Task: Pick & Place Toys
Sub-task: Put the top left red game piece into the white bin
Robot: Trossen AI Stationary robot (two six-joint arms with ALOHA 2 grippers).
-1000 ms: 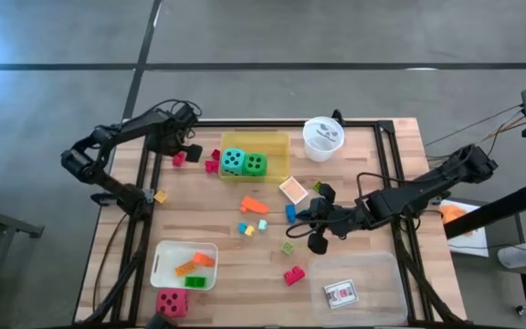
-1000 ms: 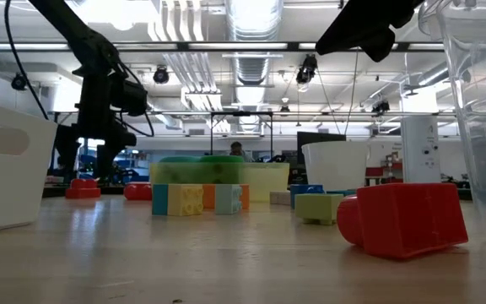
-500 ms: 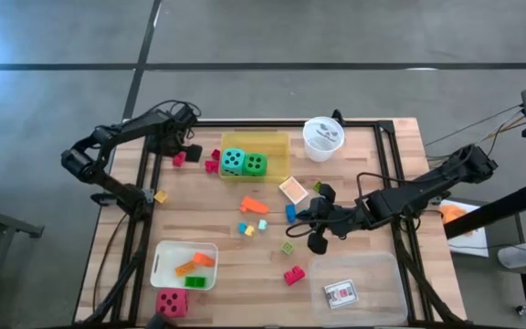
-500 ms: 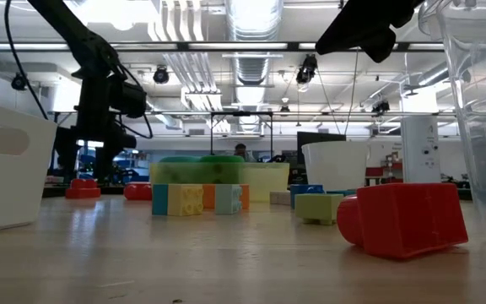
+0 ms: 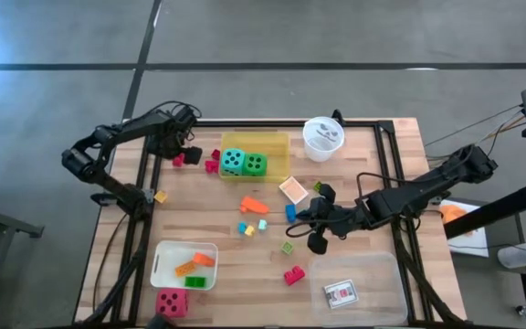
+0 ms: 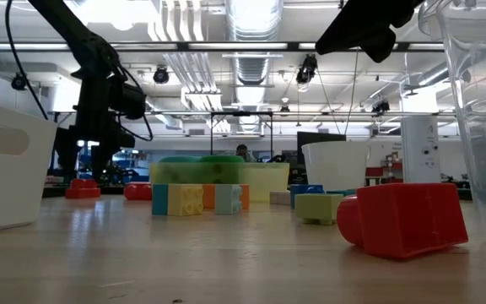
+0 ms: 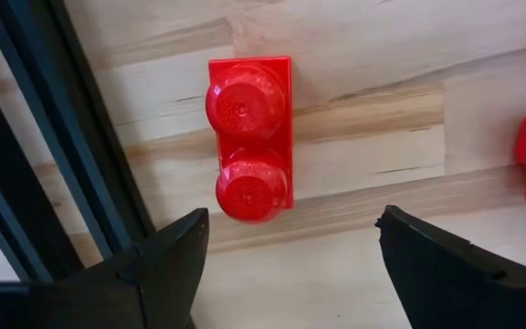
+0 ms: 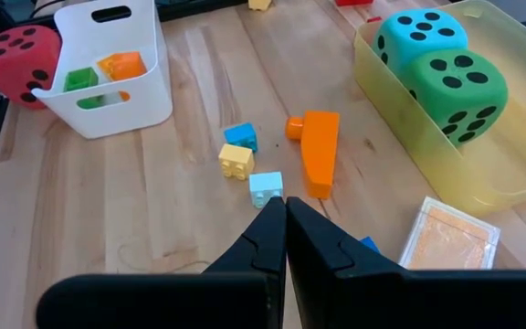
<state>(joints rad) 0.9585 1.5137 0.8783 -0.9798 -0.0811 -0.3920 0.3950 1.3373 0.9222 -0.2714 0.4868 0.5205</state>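
The left gripper (image 7: 286,265) hangs with jaws apart over a small red two-stud plastic block (image 7: 249,138) lying on the wooden table (image 7: 354,55) (near its far left corner). The right gripper (image 8: 279,215), clenched and empty, hovers mid-table near a long orange plastic block (image 8: 319,151).

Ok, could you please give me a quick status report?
Left gripper open over red block, far-left corner. Right gripper shut, empty, mid-table. Nothing in the way.

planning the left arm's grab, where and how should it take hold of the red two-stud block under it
Grip the red two-stud block across its narrow width, on the two long flat sides, coming straight down. It lies flat with studs up, and the left tool already hangs open above the table near it.
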